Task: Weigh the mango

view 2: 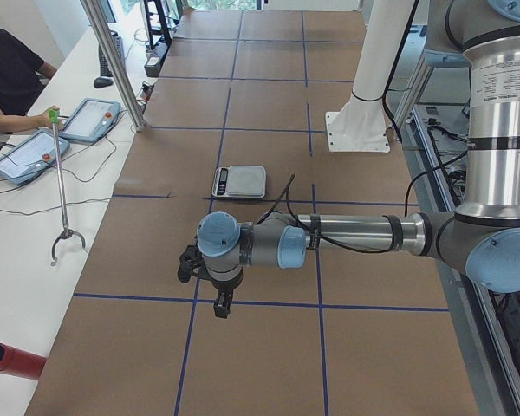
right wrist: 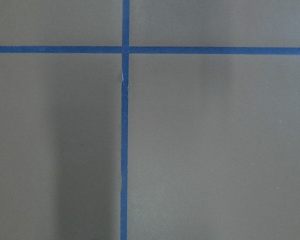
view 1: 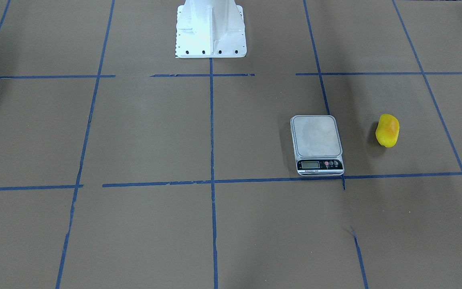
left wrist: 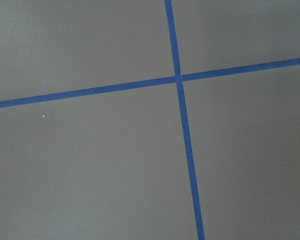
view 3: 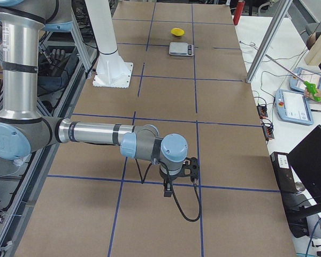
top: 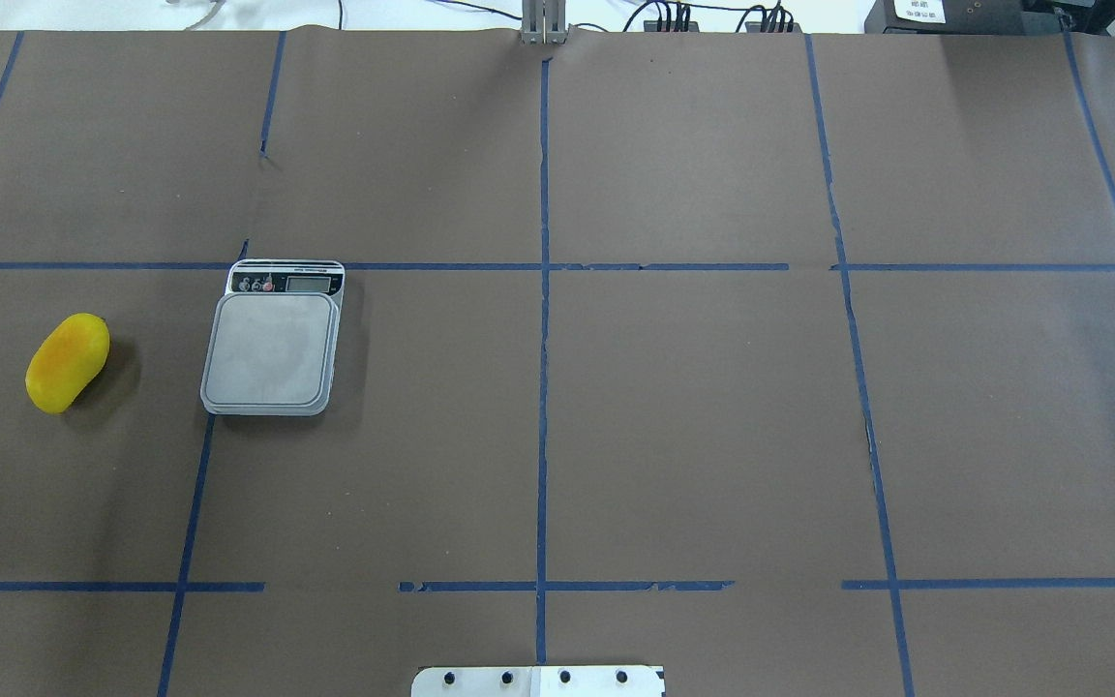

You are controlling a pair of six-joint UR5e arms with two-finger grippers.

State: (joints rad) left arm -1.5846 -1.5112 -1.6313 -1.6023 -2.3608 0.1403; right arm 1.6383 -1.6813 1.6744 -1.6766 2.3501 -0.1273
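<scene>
The mango [top: 68,362], glossy yellow with an orange blush, lies on the brown table cover to the left of the scale [top: 272,348] in the overhead view, a short gap apart. It also shows in the front view [view 1: 388,130], beside the scale [view 1: 317,138], and far off in the right side view [view 3: 177,32]. The scale's platform is bare. My left gripper [view 2: 189,263] shows only in the left side view and my right gripper [view 3: 191,169] only in the right side view. Both hang over the table's ends, far from the mango. I cannot tell whether they are open or shut.
Blue tape lines cross the brown cover; both wrist views show only tape crossings. The robot's white base [view 1: 210,28] stands at the table's middle edge. An operator [view 2: 9,74] with tablets and a grabber stick sits along the far side.
</scene>
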